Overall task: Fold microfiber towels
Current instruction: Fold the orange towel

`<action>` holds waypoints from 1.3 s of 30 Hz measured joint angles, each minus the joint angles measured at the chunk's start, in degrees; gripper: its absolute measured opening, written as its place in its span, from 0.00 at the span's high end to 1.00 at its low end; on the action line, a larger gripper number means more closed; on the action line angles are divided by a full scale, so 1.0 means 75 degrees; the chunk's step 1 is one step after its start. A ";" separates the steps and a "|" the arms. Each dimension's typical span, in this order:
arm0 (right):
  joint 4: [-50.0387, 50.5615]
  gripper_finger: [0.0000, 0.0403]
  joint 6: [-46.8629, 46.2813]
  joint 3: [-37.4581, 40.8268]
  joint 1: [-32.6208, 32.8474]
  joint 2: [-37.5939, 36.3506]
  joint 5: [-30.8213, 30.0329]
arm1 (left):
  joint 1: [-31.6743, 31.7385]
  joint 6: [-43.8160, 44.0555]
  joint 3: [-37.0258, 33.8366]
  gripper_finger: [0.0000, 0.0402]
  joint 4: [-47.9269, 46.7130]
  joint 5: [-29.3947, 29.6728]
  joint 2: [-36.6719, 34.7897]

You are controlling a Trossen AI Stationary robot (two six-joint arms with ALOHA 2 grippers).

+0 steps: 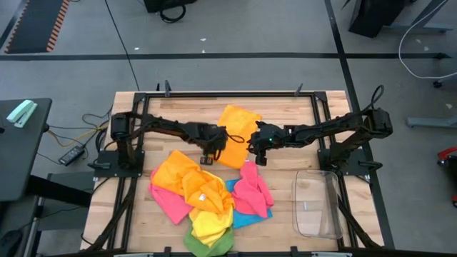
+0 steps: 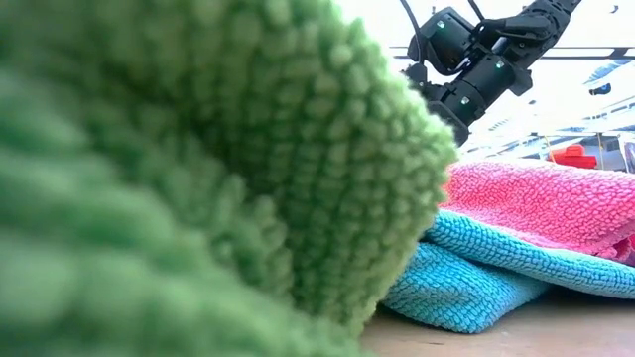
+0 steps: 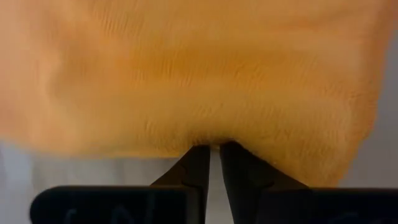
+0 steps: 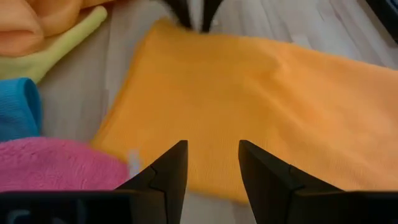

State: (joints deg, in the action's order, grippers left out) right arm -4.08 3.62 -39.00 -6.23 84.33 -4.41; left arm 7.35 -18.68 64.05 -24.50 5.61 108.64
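An orange microfiber towel (image 1: 238, 128) lies flat on the wooden table's middle. My left gripper (image 1: 213, 153) stands at its left edge, shut on the cloth (image 3: 205, 74). My right gripper (image 1: 256, 153) stands open over the towel's right near edge (image 4: 205, 180), beside a pink towel (image 4: 56, 165). Its fingertips are both over the cloth, and I cannot tell whether they touch it. A loose pile of orange, pink, yellow, green and blue towels (image 1: 203, 200) lies toward the near edge. My left gripper pinches the orange towel's left edge (image 3: 214, 138), close to a corner (image 4: 166, 26), between its two fingertips (image 3: 198, 155). The fingers slant down from the table's left. The towel lies flat on the table; one layer or several, I cannot tell.
A clear plastic bin (image 1: 318, 203) stands at the near right. In the low view a green towel (image 2: 198, 149) fills most of the picture, with blue (image 2: 476, 278) and pink (image 2: 546, 198) towels behind it. Bare wood shows at the far left (image 1: 171, 107).
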 joint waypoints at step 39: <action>-0.0240 0.62 -0.1012 0.0184 0.2896 0.0993 0.1024 | -0.1652 -0.1203 0.0805 0.72 -0.0465 0.0678 0.0014</action>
State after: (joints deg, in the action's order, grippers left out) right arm -5.88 -3.96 -37.63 15.49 91.78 3.27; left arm -5.04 -27.70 70.08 -27.99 10.69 108.75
